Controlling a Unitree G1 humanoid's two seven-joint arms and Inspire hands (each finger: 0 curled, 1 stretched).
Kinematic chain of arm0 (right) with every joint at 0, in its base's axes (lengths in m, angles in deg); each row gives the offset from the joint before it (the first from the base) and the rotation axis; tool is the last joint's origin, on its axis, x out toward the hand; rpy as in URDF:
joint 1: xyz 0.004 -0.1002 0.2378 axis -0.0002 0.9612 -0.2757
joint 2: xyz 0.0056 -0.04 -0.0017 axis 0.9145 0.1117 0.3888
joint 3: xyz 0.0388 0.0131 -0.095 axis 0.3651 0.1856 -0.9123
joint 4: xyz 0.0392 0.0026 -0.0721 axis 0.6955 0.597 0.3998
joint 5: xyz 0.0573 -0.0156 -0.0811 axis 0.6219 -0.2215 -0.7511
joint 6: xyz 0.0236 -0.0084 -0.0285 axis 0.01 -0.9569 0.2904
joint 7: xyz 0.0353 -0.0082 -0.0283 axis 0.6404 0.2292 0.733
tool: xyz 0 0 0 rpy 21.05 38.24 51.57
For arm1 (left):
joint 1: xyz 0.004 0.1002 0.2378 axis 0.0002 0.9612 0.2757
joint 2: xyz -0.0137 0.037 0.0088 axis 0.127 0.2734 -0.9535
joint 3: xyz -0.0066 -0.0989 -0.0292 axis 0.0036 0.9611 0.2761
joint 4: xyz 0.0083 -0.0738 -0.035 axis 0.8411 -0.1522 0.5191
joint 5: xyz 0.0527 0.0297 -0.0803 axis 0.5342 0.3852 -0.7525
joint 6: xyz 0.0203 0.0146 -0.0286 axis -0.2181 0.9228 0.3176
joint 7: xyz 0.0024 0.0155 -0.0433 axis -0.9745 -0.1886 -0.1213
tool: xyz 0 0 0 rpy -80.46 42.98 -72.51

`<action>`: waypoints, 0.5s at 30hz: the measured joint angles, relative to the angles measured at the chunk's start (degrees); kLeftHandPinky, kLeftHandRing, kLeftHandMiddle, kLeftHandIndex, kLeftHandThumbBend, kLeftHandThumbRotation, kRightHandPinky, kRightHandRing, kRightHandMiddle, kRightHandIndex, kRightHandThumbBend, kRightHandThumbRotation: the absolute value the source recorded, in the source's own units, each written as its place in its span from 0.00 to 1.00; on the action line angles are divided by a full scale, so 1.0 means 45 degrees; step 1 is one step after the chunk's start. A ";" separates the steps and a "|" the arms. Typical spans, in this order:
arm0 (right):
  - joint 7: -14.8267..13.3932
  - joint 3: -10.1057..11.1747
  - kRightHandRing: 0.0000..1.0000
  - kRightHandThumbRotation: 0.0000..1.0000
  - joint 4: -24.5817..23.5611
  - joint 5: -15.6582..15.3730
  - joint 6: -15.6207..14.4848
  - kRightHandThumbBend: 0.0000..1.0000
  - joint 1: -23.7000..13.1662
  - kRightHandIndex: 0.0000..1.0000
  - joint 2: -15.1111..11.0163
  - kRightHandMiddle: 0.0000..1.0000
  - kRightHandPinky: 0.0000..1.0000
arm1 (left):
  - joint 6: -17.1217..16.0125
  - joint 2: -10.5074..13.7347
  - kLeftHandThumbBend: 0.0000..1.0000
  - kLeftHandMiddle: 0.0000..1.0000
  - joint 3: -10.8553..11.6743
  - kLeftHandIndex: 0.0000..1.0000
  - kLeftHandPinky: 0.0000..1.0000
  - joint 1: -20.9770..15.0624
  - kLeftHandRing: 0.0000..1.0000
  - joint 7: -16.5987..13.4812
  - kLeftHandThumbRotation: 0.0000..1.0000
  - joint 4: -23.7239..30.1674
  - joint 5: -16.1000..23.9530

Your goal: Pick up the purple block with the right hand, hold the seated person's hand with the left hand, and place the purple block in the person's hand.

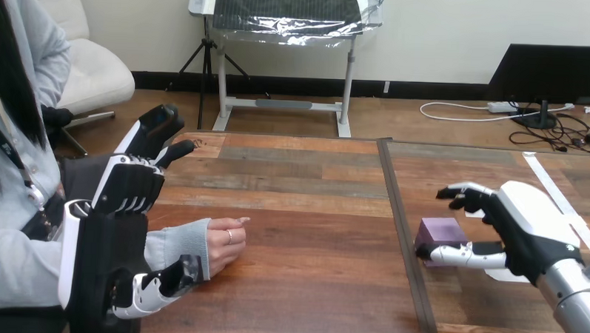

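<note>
My right hand [513, 232] is spread open around the purple block [439, 233], thumb beside it, not yet gripping.
My left hand [124, 189], open beside the person's hand [223, 242], is raised.

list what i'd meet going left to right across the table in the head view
robot's left hand → person's hand → purple block → robot's right hand
</note>
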 measured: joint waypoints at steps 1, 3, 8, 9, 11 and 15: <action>-0.0045 0.0038 0.76 0.59 0.0000 0.0000 0.0049 0.93 0.0000 0.79 0.0000 0.75 0.66 | 0.0000 -0.0004 1.00 0.90 0.0003 0.87 0.81 -0.0005 0.89 -0.0002 0.66 -0.0005 0.0005; -0.0141 0.0107 0.76 0.60 0.0000 0.0000 0.0142 0.93 0.0000 0.79 0.0000 0.75 0.66 | -0.0004 -0.0017 1.00 0.90 0.0017 0.87 0.81 -0.0010 0.89 -0.0006 0.66 -0.0018 0.0024; -0.0327 0.0252 0.77 0.61 -0.0001 0.0000 0.0334 0.94 -0.0003 0.80 -0.0001 0.75 0.66 | -0.0019 -0.0074 1.00 0.90 0.0061 0.87 0.80 -0.0013 0.89 -0.0017 0.67 -0.0065 0.0056; -0.0351 0.0277 0.77 0.61 -0.0002 0.0001 0.0368 0.94 -0.0003 0.80 0.0000 0.75 0.66 | -0.0032 -0.0093 1.00 0.90 0.0074 0.87 0.80 -0.0014 0.89 -0.0020 0.67 -0.0080 0.0069; -0.0378 0.0320 0.78 0.61 -0.0013 0.0006 0.0434 0.94 -0.0003 0.80 0.0000 0.76 0.67 | -0.0077 -0.0136 1.00 0.89 0.0095 0.86 0.80 -0.0018 0.89 -0.0040 0.67 -0.0118 0.0084; -0.0407 0.0379 0.78 0.61 -0.0030 0.0005 0.0529 0.95 -0.0003 0.80 0.0000 0.76 0.67 | -0.0149 -0.0190 1.00 0.89 0.0100 0.86 0.80 -0.0020 0.89 -0.0071 0.67 -0.0176 0.0099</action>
